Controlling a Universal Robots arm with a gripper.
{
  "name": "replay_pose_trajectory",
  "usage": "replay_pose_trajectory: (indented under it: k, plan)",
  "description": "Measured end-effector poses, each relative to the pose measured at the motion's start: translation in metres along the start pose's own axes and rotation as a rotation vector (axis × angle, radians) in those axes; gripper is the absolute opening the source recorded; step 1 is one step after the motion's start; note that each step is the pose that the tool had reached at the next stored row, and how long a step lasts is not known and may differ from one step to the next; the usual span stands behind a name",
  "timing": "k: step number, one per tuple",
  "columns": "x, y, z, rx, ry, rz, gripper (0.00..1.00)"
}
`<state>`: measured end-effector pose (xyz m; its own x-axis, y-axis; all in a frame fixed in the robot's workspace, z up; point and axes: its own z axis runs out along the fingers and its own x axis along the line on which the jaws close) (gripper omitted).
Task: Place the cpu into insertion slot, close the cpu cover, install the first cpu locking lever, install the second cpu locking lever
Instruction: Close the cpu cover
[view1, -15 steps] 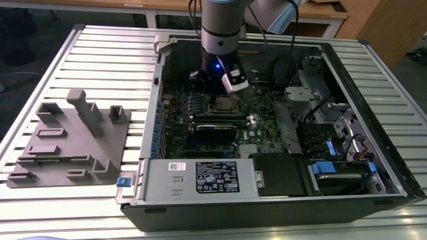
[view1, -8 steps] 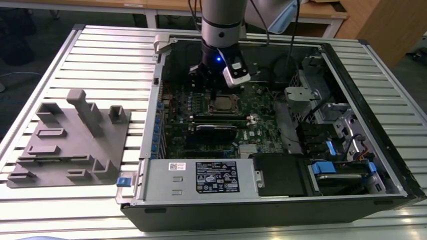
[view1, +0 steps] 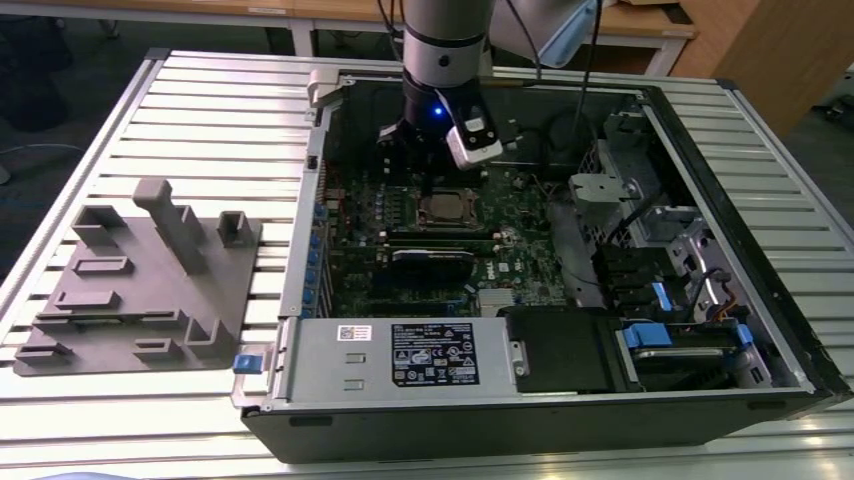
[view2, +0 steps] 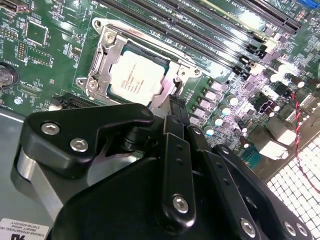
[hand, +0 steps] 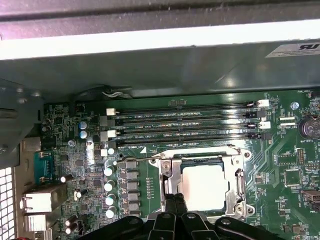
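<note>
we see tool (view2: 175, 103) clenched, slim black tips together at the cover's edge | cpu (view2: 136, 77), dull silver square, flat in slot (view1: 422, 213) | thin steel cover (view2: 102, 54) frames it, window over chip | glossy green board (hand: 280, 165) | ribbed metal bench (view1: 200, 110)

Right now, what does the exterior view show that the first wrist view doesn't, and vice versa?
Exterior view adds: grey fixture tray on the slatted table, power supply, the arm over the open case. First wrist view adds: memory slots, a row of capacitors, coin battery. Both: the cpu, cpu cover down around it, gripper at the cover's edge.
</note>
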<state>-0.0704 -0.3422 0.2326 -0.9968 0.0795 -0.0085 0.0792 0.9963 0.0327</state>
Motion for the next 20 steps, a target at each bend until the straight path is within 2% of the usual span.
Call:
replay_pose_trajectory:
  k: [5,9,20]
  plan:
    - [-0.0003,0.0,-0.0002,0.0003,0.0002,0.0,0.11]
    - [-0.0033,0.0002,-0.0001,0.0003,0.0002,0.0,0.11]
    - [-0.0187,0.0015,0.0001,0.0002,0.0001,0.0,0.11]
